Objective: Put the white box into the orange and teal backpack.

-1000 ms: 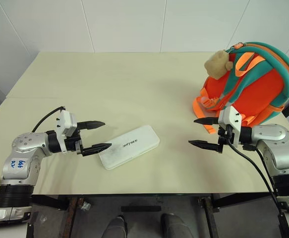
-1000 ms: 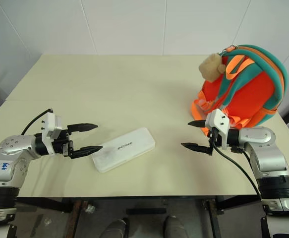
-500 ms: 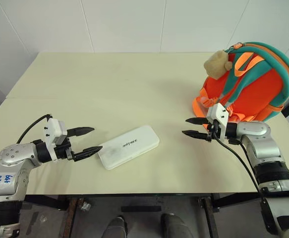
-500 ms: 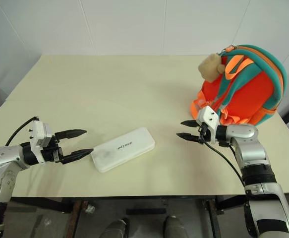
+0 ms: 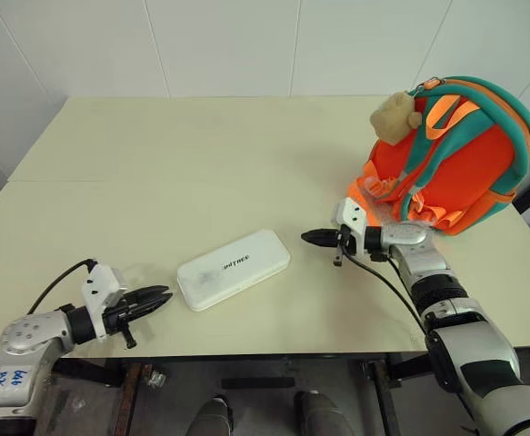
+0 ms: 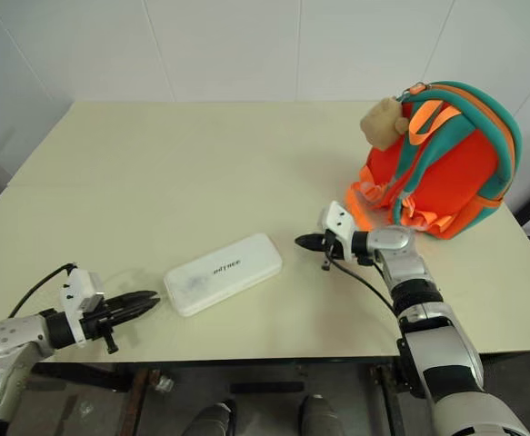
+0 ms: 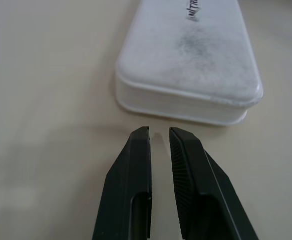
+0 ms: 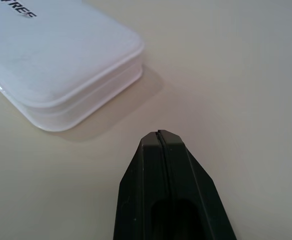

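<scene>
Box [image 5: 234,269] lies flat on the table [image 5: 201,163], between the left gripper [image 5: 155,297] and right gripper [image 5: 312,238], both closed and empty. Rigid, smooth, probably light and slippery; best pinched across its narrow width. Backpack [image 5: 455,154] stands well apart.

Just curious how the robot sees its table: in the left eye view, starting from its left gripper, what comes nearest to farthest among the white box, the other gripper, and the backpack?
1. The white box: just beyond the left gripper, lying flat mid-table.
2. The right gripper: past the box's far end.
3. The orange and teal backpack: at the table's far right corner, behind the right gripper.
</scene>
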